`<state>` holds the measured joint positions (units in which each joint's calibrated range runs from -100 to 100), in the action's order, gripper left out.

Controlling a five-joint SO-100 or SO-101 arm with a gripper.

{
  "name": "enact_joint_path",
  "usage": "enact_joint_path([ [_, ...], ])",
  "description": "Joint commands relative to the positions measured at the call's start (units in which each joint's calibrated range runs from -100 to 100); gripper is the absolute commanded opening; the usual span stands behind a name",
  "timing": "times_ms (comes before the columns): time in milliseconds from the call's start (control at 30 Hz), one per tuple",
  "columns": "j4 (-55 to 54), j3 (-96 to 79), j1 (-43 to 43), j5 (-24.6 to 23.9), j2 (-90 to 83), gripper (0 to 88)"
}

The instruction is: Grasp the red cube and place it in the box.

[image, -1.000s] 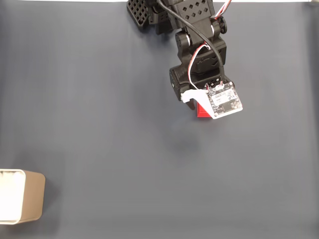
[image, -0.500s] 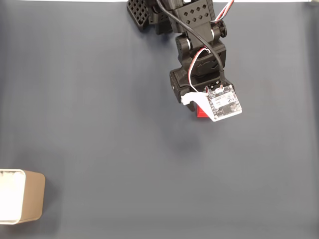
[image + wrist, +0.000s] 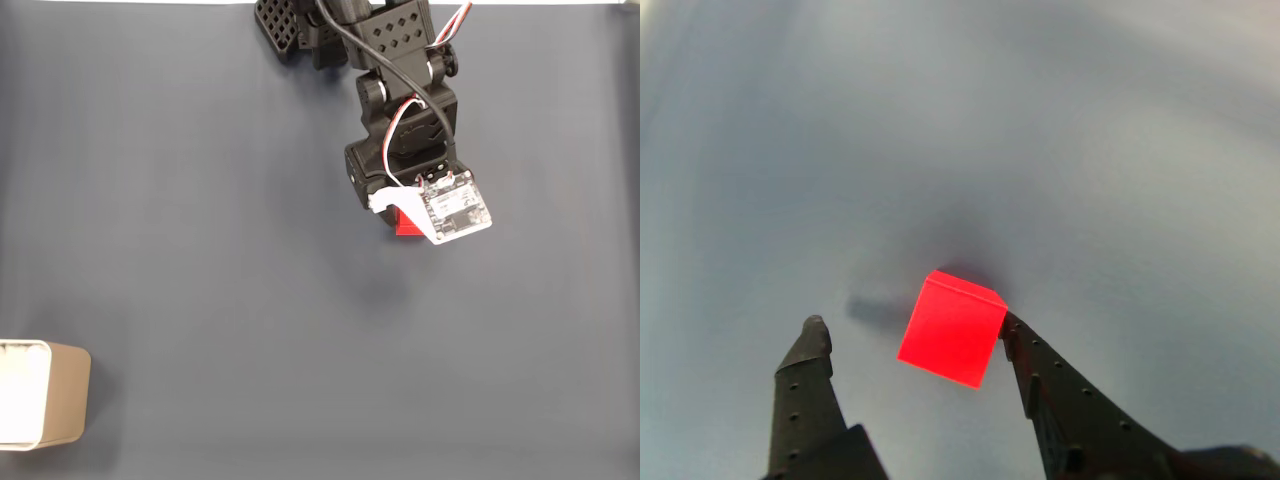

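In the wrist view the red cube [image 3: 952, 330] sits between the two dark fingers of my gripper [image 3: 912, 323]. The right finger [image 3: 1050, 385] touches the cube's side, while a clear gap separates the cube from the left finger [image 3: 810, 380], so the gripper is open. Seen from the fixed view, the cube [image 3: 404, 226] peeks out from under the arm's white camera board [image 3: 455, 208] at upper right of centre. The beige box [image 3: 45, 395] with a white inside stands far off at the lower left edge, cut by the frame.
A dark grey mat [image 3: 220, 250] covers the whole table. The arm's black base [image 3: 300, 30] is at the top centre. Open mat stretches between the cube and the box.
The wrist and its camera board have shifted slightly right and down over the cube. The cube and the box stay where they were.
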<state>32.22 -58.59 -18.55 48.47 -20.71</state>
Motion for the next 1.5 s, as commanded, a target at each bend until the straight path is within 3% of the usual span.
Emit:
enact_joint_path([
  [0, -0.91, 2.20, -1.06, -0.68, 0.00, 39.0],
  [1467, -3.61, 1.84, -3.54, 1.95, 0.26, 37.9],
])
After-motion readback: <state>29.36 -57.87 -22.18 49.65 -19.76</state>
